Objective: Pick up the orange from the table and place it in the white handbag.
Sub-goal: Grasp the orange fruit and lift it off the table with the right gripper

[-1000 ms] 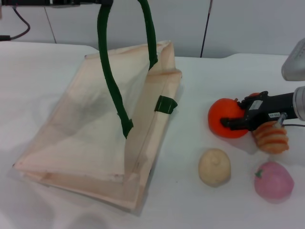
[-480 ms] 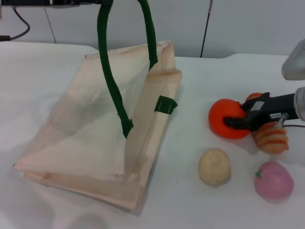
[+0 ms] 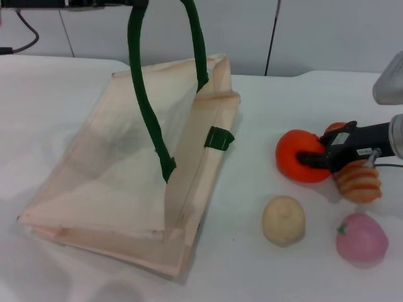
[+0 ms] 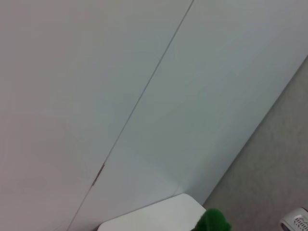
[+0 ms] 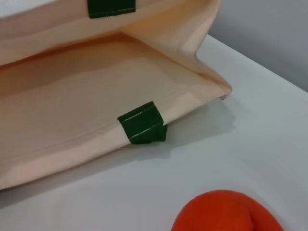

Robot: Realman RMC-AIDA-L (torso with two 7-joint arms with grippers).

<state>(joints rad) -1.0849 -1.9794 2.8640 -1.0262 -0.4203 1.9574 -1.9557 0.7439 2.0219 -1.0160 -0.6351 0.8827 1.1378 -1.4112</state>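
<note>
The right claw (image 3: 313,158) reaches in from the right side and sits on the orange (image 3: 301,156). Its dark fingers press against the right side of the fruit, and they are still closing around it, though only the near finger shows well. The orange rests on the tabletop (image 3: 239,207), low and not lifted.

What could go wrong? The orange is round and smooth, so it may roll or slip out if the claw has only its edge. Then it could bump the other things close by. Just beside the claw, on its near side, lies a ridged orange and cream bread (image 3: 358,180), touching or almost touching the arm. If the claw swings low, it might push that bread away.

A bit closer to the robot than the claw sit a pale round bun (image 3: 283,219) and a pink fruit (image 3: 361,239). They are near, but not in the way of a lift.

To the left of the claw lies the white handbag (image 3: 126,176), well apart from the orange. In the right wrist view its open side (image 5: 96,96) faces the orange (image 5: 228,212), with a green tab (image 5: 143,123) on the edge. The mouth looks flat and narrow, so the orange could hit the edge and fall outside.

Farther off, one green handle (image 3: 141,94) is held up high by the left claw, which shows only partly at the top edge of the head view. The left wrist view shows only a wall and a bit of green (image 4: 211,222). That handle crosses above the bag, and the right arm could catch on it.
</note>
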